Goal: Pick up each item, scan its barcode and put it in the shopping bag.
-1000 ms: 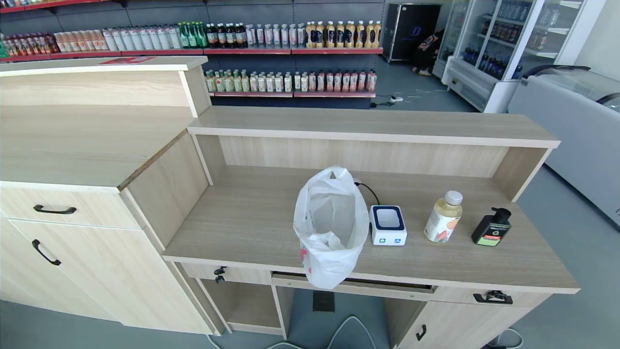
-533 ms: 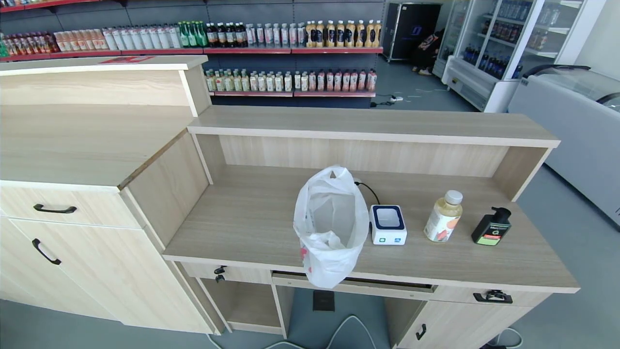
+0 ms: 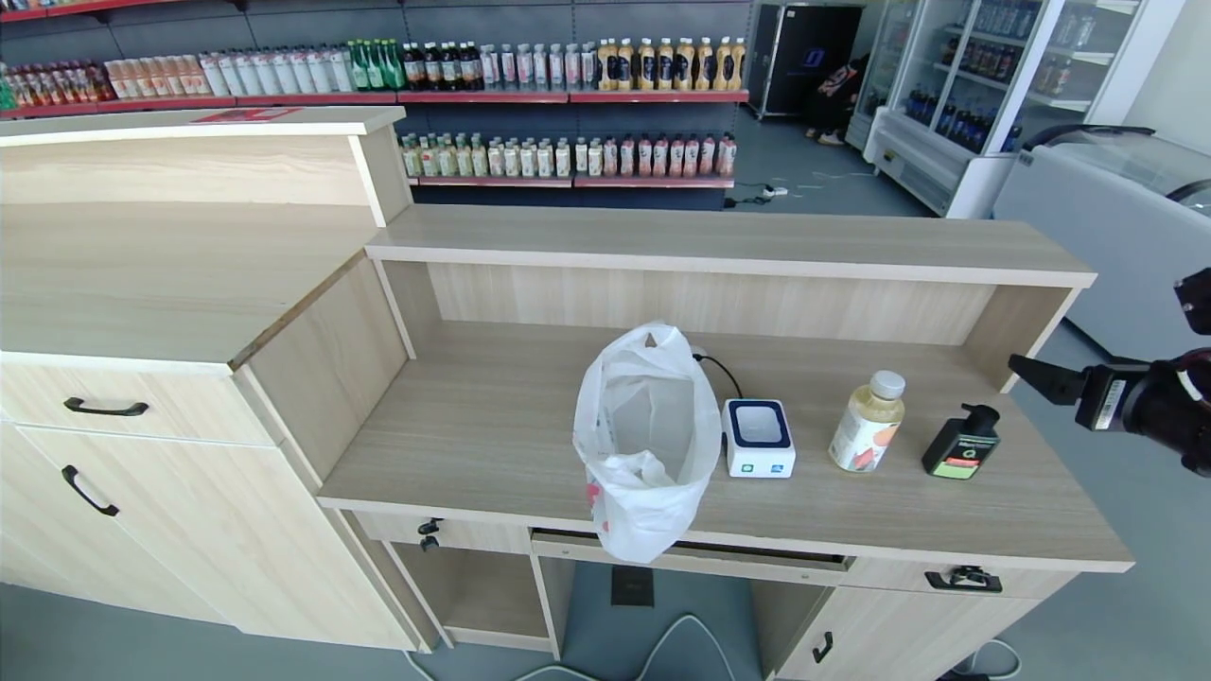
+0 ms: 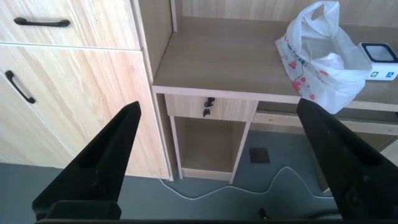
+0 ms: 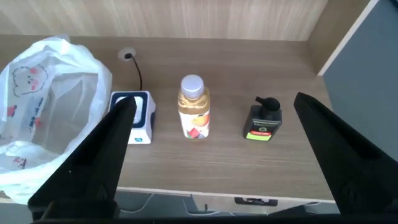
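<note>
A white plastic shopping bag (image 3: 646,440) stands open at the desk's front edge. Right of it sit a white barcode scanner (image 3: 758,437), a juice bottle (image 3: 867,422) with a white cap and a black pump bottle (image 3: 960,443), all upright. My right gripper (image 5: 212,102) hangs open and empty above the desk's right end, off to the right of the pump bottle; one of its fingers (image 3: 1045,376) points toward the desk. From it I see the bag (image 5: 50,99), scanner (image 5: 132,115), juice bottle (image 5: 193,115) and pump bottle (image 5: 263,119). My left gripper (image 4: 217,106) is open, low in front of the desk, left of the bag (image 4: 323,53).
The wooden desk (image 3: 492,445) has a raised back ledge (image 3: 719,241) and a side wall at its right end. A taller counter with drawers (image 3: 142,312) stands on the left. A black cable (image 3: 724,374) runs behind the scanner. Drink shelves and fridges stand far behind.
My right arm has come into the head view from the right edge, level with the pump bottle. The bag, scanner and both bottles have not moved.
</note>
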Tool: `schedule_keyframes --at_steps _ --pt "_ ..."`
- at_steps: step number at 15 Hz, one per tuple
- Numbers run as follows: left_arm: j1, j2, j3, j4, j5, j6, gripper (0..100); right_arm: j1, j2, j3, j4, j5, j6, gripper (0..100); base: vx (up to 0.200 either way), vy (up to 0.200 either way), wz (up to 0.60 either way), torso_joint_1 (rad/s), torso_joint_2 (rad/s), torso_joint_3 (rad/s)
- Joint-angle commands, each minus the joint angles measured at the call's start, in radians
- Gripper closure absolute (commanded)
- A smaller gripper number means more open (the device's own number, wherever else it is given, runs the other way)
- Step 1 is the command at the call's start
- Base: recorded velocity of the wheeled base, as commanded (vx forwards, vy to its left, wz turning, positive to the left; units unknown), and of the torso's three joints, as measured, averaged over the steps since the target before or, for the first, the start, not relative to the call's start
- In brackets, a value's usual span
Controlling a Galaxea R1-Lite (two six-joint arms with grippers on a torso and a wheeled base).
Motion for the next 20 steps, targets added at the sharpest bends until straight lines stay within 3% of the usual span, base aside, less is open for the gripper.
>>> schedule_keyframes --at_steps 1,10,20 --pt "0.0 0.002 0.0 0.0 0.0 -0.001 0 -0.095 0.319 -0.006 -0.151 0.002 -0.036 0 0.0 0.0 0.0 0.0 0.0 0.0" --pt "0.0 0.0 0.0 0.0 0.0 -0.001 0 -0.063 0.607 -0.047 -0.392 -0.001 -0.057 0 0.0 0.0 0.0 0.0 0.0 0.0" --pt "0.0 0.0 0.0 0.0 0.0 -0.001 0 0.019 0.77 -0.208 -0.487 0.017 -0.042 0 0.0 0.0 0.0 0.0 0.0 0.0"
